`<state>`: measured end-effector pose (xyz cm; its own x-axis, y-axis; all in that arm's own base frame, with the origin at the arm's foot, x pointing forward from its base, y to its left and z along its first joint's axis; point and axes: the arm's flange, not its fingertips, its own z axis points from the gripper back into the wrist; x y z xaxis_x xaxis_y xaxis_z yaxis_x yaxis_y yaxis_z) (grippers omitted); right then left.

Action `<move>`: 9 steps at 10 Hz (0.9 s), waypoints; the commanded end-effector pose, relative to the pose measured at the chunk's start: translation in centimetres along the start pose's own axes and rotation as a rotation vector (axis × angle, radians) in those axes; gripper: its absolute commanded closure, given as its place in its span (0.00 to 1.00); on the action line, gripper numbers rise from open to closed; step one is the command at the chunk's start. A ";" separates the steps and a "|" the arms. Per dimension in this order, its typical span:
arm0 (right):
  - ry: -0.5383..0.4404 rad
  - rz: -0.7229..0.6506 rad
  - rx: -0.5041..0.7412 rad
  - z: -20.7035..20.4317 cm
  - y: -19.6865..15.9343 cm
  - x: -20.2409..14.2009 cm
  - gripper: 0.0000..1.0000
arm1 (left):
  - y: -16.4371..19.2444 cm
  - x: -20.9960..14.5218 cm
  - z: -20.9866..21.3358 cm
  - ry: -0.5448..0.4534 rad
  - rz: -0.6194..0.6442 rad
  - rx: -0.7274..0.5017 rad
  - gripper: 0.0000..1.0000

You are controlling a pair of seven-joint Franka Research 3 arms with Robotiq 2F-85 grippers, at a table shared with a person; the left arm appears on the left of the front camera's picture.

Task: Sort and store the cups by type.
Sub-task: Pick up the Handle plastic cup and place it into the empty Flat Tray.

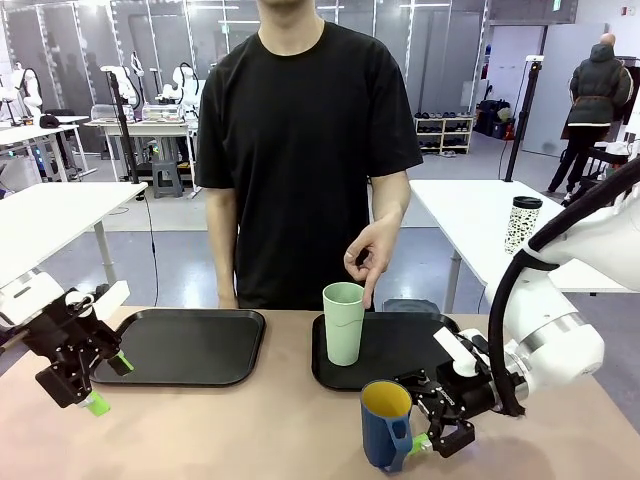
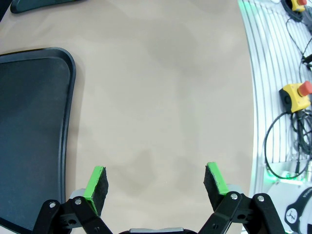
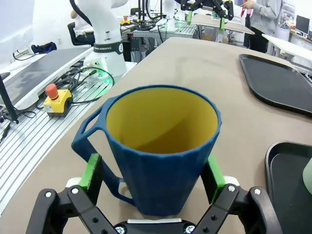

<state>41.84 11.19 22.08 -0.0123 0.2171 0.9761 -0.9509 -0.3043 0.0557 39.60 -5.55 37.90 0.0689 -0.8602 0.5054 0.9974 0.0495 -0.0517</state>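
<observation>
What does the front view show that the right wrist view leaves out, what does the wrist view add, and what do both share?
Front view alone: the person's hand touching the green tumbler, which stands on the right tray.

Right wrist view alone: the right gripper's fingers standing open on either side of the blue mug, one finger outside its handle, and a yellow button box beside the table.

Both: the mug, upright on the table, its inside yellow, and the right gripper at it.

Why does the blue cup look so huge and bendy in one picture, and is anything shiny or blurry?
Right wrist view: the wide lens sits close, so the blue mug looks swollen and the table edge curves. Left wrist view: sharp, soft shadows on the table, edges bowed too. Front view: even ceiling light, faint sheen on the black trays.
</observation>
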 end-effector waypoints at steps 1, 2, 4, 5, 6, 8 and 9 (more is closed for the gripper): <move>-0.043 0.049 -0.001 -0.8 -0.6 -0.9 0.00 | 0.0 -0.1 -0.3 -0.004 0.000 0.017 0.00; -0.047 0.054 0.023 -1.0 -0.9 -1.0 0.00 | 0.0 -0.1 -0.3 -0.004 0.000 0.017 0.00; -0.072 0.049 0.053 -1.3 -1.4 -1.2 0.00 | 0.0 -0.1 -0.3 -0.004 0.000 0.017 0.00; -0.073 0.054 0.072 -1.6 -1.6 -1.2 0.00 | 0.0 -0.1 -0.3 -0.004 0.000 0.017 0.00; -0.079 0.053 0.080 -1.8 -1.7 -1.3 0.00 | 0.0 -0.1 -0.3 -0.004 0.000 0.017 0.00; -0.084 0.046 0.095 -2.2 -1.8 -1.5 0.00 | 0.0 -0.1 -0.3 -0.004 0.000 0.017 0.00; -0.081 0.043 0.099 -2.4 -2.0 -1.6 0.00 | 0.0 -0.1 -0.3 -0.004 0.000 0.017 0.00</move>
<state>43.16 13.62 20.82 0.0156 0.1465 0.9891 -0.9248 -0.3740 0.0699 39.60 -5.55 37.90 0.0689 -0.8601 0.5054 0.9974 0.0495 -0.0517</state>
